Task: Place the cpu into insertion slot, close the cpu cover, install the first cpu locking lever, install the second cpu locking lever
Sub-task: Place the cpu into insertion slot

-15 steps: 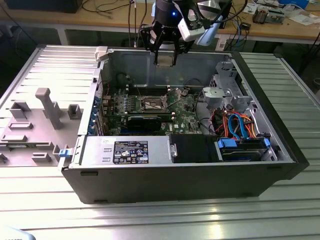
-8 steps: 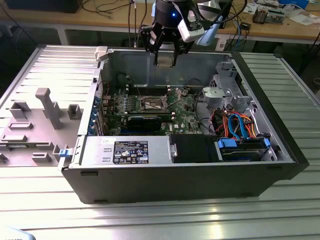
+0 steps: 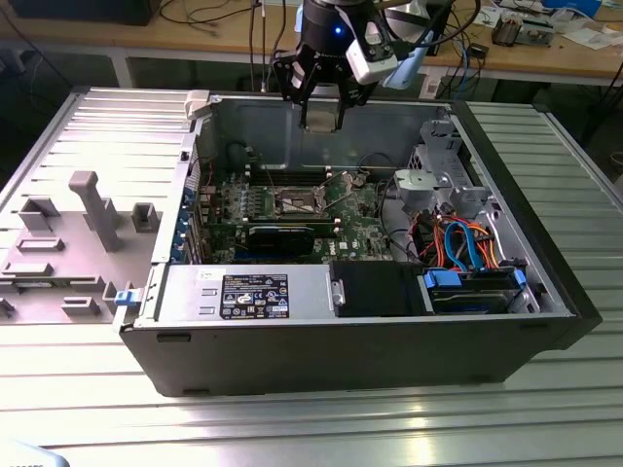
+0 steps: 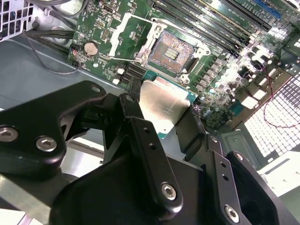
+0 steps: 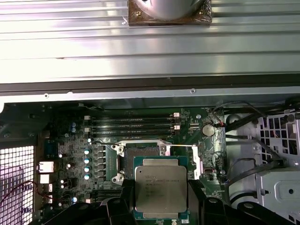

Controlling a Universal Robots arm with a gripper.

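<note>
1. Here we are above the open computer case, which lies on the ribbed metal worktop. The tool hangs over the case's far wall. On the exterior view's clock face it sits at about twelve to one o'clock from the socket.
2. Both wrist views give us the grip. The tool is pinching the chip by two opposite edges, a black finger on either side and the silvery top facing the camera.
3. The chip is in the air, not on the board. The first wrist view shows it level and square-on, overlapping the socket's near edge.
4. The socket is bare. In the second wrist view we can see its dark pin field with nothing seated in it.
5. The cover frame looks swung back beside the socket, so we judge it open.
6. The long black card sits at six o'clock from the socket in the exterior view, well out of this.
7. By our reckoning none of the four steps is finished. The chip is carried but not placed, the cover is not closed, and both lever steps are undone.
</note>
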